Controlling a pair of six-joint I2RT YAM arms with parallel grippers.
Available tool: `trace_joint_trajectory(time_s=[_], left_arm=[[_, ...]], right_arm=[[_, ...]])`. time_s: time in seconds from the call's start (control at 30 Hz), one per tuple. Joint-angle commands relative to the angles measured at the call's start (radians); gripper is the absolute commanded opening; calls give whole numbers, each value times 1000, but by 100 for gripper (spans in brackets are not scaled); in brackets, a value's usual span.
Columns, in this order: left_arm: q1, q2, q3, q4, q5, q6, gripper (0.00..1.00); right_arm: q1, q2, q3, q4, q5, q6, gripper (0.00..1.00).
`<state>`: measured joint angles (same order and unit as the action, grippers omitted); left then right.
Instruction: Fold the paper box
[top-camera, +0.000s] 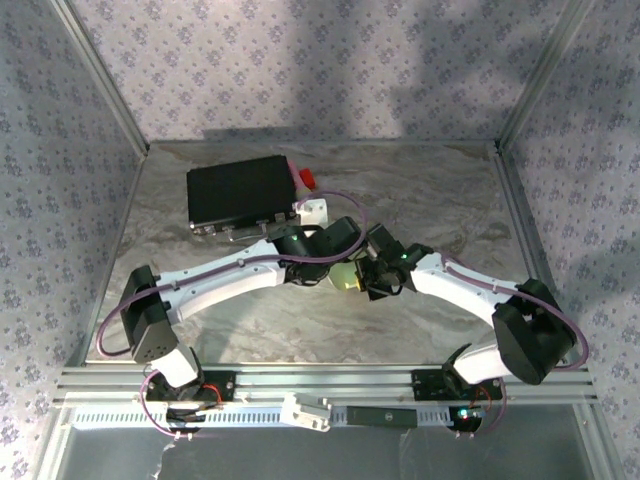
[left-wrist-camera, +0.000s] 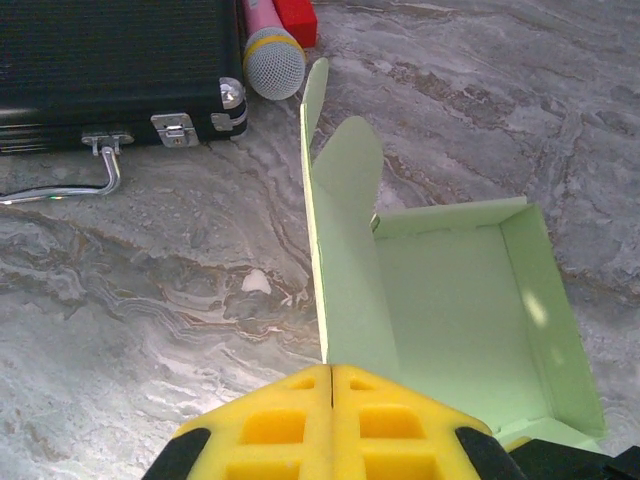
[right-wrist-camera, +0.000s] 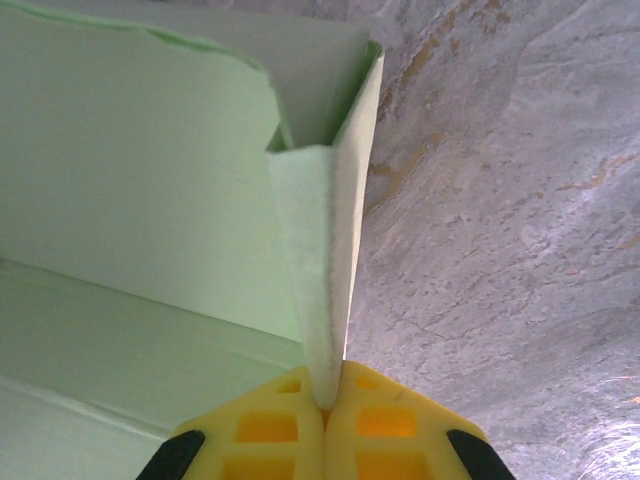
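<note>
The paper box (top-camera: 347, 278), pale green card with walls partly raised, sits mid-table between both arms. In the left wrist view the paper box (left-wrist-camera: 450, 300) lies open like a tray, its tall left wall with a rounded flap running behind my left gripper (left-wrist-camera: 331, 368), whose yellow fingers (left-wrist-camera: 270, 425) are shut on nothing, above the box. In the right wrist view my right gripper (right-wrist-camera: 325, 400) is shut on a doubled upright wall of the paper box (right-wrist-camera: 150, 200). Seen from above, the left gripper (top-camera: 335, 270) and right gripper (top-camera: 372, 280) flank the box.
A flat black case (top-camera: 240, 195) with metal latches lies at the back left, and its wire handle (left-wrist-camera: 70, 185) faces the box. Beside it lie a microphone (left-wrist-camera: 272, 62) and a red block (top-camera: 307, 179). The marbled table (top-camera: 440, 190) stretches out to the right.
</note>
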<state>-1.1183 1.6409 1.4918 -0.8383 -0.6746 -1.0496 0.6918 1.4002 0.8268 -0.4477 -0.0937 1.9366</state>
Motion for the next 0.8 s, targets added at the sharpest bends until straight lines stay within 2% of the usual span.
trace_joint_trajectory(time_s=[0.0,0.07,0.1,0.23,0.37,0.43,0.5,0.57,0.67,0.77], left_arm=[[2,13,50,-70,-32,45,0],[2,20,77,-109,-50,79,0],[2,26,92,-131,-58,99,0],[8,35,134,-150,-42,259,0],[28,14,162,-138,28,540,0],[47,-22,145,-100,135,704,0],[91,-72,116,-73,298,850,0],[149,-110,93,-74,436,963,0],[220,-146,51,-84,561,1158,0],[264,-169,-12,-58,656,1340,0]], right_arm=[[10,-3,-6,3,1,20,30],[16,-24,-3,-2,15,15,54],[20,-47,0,-10,31,10,61],[28,-153,24,-79,89,-4,76],[25,-286,69,-143,178,-121,78],[5,-336,84,-173,223,-242,76],[-36,-375,64,-118,238,-452,74],[-98,-395,29,-32,181,-701,74],[-189,-377,-22,151,-44,-1130,69],[-193,-338,-9,119,-141,-1407,59]])
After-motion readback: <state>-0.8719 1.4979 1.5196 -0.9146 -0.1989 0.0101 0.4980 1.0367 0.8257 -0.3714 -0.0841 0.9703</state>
